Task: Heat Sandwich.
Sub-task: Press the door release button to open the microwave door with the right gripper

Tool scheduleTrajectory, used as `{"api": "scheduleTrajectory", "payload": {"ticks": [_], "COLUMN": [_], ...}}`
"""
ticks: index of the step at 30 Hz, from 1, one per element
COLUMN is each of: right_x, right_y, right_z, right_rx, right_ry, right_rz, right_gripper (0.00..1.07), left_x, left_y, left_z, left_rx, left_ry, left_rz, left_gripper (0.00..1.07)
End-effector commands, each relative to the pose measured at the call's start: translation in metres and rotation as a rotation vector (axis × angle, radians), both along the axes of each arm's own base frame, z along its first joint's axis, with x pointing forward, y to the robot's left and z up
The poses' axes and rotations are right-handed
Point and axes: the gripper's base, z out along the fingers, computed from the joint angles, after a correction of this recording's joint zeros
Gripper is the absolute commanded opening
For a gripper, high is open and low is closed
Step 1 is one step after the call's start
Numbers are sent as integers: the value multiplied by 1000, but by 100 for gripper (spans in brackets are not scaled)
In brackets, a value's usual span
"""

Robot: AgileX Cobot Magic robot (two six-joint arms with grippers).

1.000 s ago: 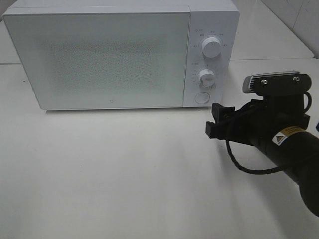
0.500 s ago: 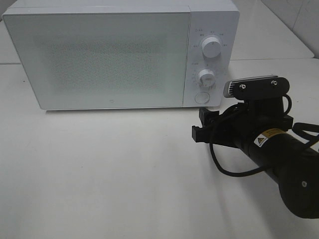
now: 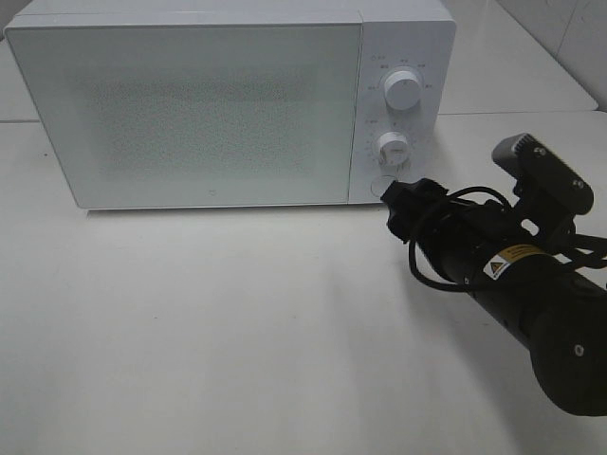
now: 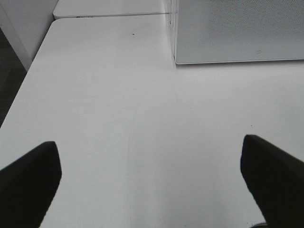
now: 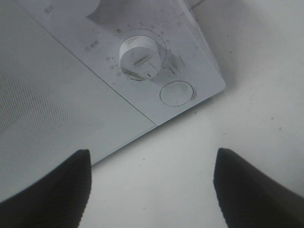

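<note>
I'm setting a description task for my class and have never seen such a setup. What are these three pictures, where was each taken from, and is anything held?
This is a robot with two arms, each ending in a two-fingered gripper. One picture comes from a camera high above a white table; the other two come from cameras on the arms' wrists. On the table stands a closed white microwave with two knobs and a round button. The right gripper sits close in front of that button, open and holding nothing. The left gripper hangs over the table, also open and empty. No sandwich is in view.
</note>
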Motion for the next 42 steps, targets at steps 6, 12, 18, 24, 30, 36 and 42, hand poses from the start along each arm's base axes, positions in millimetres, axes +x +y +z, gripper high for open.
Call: {"api": "scheduleTrajectory", "payload": {"ticks": [6, 12, 18, 24, 30, 36, 42], "right_x": [1, 1, 1, 0, 1, 7, 28], "right_y": [2, 2, 2, 2, 1, 5, 9], "right_z": [2, 2, 0, 0, -1, -1, -17], "right_rx": [612, 806, 804, 803, 795, 758, 749], "right_ry": [106, 143, 161, 166, 168, 179, 212], "right_rz": [-235, -312, -317, -319, -330, -364, -387], "right_gripper": [49, 21, 0, 0, 0, 0, 0], "left_x": [-2, -2, -2, -2, -2, -2, -2], "left_y": [-1, -1, -1, -1, -1, -1, -1], "left_z": [0, 0, 0, 0, 0, 0, 0], "left_rx": [-7, -7, -7, -7, -7, -7, -7], "left_ry": [-26, -26, -26, -26, -26, -26, -26], "left_rz": [7, 7, 7, 7, 7, 7, 7], "left_gripper": [97, 97, 97, 97, 97, 97, 97]}}
